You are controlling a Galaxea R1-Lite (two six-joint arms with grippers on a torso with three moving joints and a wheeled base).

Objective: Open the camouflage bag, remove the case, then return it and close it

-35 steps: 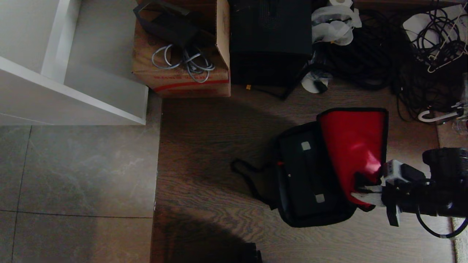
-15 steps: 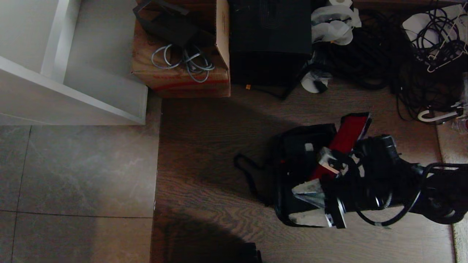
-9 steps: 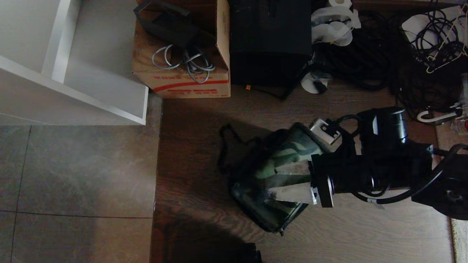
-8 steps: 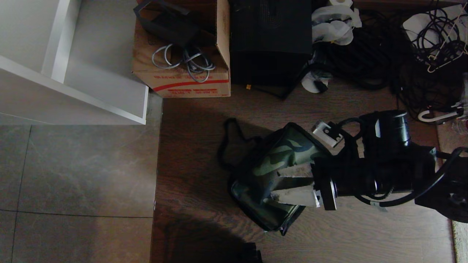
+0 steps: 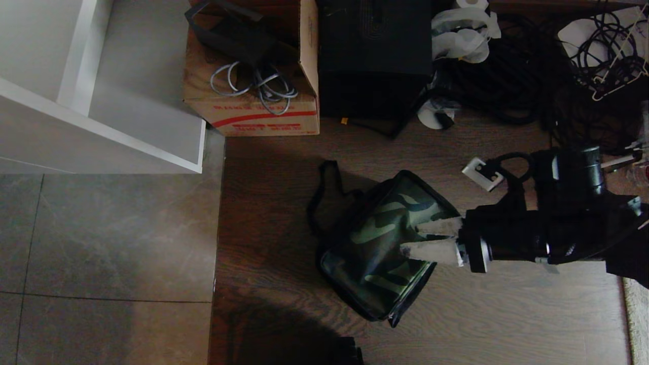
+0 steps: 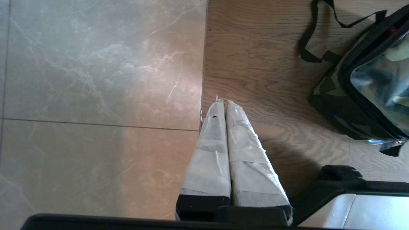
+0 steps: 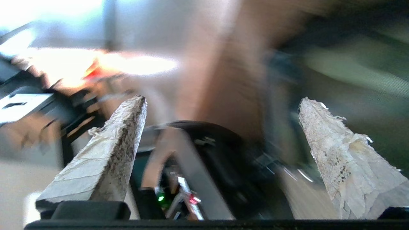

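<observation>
We have flipped the lid down over the camouflage bag (image 5: 388, 248); the right gripper (image 5: 423, 237), jaws spread and empty, has released it. Drawing the arm back remains.

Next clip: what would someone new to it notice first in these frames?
The camouflage bag, lid down, lies on the wood floor right of centre, its black strap trailing to its left. The right gripper hangs open over the bag's right edge, holding nothing. Behind, a brown cardboard box with grey cables sits beside a black box; the left gripper is parked, shut, near the floor seam.
</observation>
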